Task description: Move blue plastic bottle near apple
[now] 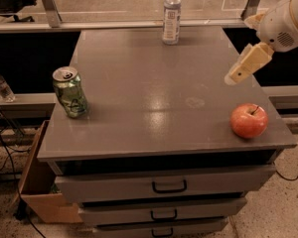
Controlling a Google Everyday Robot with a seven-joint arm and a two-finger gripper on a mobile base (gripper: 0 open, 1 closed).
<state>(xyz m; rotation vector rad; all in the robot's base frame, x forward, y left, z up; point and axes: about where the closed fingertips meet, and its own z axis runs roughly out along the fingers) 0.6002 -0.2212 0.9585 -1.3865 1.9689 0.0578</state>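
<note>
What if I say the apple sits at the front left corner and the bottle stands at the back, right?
No. The camera view shows the apple at the front right corner. The bottle stands at the back. The tool hangs over the table on the right.

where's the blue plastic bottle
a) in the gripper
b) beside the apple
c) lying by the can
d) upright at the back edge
d: the blue plastic bottle stands upright at the back edge, far from the apple; the gripper hovers over the right side, apart from it.

hand (237, 75) up behind apple (249, 120), bottle (172, 15) far behind
</note>
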